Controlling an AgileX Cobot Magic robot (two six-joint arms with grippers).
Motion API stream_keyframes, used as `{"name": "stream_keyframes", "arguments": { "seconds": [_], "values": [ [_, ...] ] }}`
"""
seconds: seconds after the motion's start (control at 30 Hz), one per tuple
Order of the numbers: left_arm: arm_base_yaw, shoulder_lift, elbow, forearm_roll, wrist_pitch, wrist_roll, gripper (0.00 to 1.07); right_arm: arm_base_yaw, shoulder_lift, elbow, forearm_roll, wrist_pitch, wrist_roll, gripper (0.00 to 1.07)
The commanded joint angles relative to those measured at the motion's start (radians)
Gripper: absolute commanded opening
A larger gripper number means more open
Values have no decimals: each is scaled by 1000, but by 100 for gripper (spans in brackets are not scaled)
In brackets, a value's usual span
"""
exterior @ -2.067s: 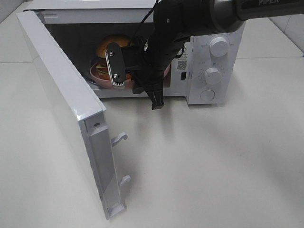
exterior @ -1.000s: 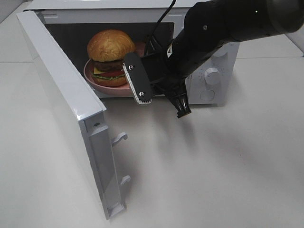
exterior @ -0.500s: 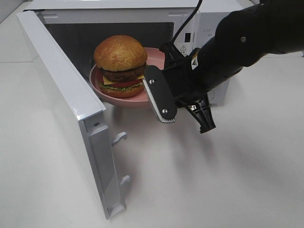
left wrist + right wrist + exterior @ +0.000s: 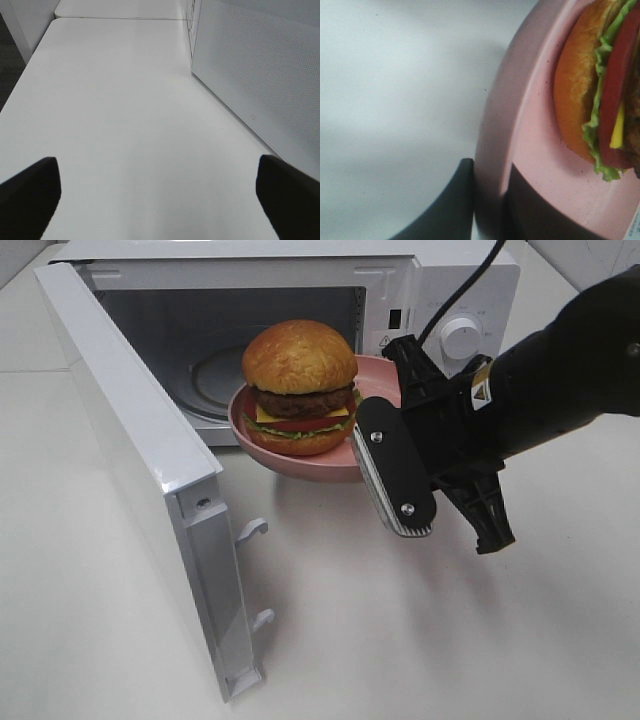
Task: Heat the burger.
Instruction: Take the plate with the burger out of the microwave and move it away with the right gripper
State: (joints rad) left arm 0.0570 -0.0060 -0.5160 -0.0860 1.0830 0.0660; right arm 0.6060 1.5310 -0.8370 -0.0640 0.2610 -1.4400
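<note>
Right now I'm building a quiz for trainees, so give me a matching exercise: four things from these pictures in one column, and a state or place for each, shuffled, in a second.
Things:
1. burger
2. plate
3. microwave door
4. left gripper

States:
A. swung wide open
B. over bare table, holding nothing
C. sitting on the pink dish
D. pinched at its rim by the right gripper, outside the oven

Pairs: 1-C, 2-D, 3-A, 4-B
</note>
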Motion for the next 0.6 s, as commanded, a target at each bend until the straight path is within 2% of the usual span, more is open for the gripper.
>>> {"name": "stream_keyframes", "arguments": {
  "seconds": [0.03,0.6],
  "values": [
    [3,-1,1,-2,-14,-4,98,-13,-68,35,1,-75,26,0],
    [3,-1,1,-2,-14,-4,98,-13,-342,233,-33,-59,97,1]
  ]
}}
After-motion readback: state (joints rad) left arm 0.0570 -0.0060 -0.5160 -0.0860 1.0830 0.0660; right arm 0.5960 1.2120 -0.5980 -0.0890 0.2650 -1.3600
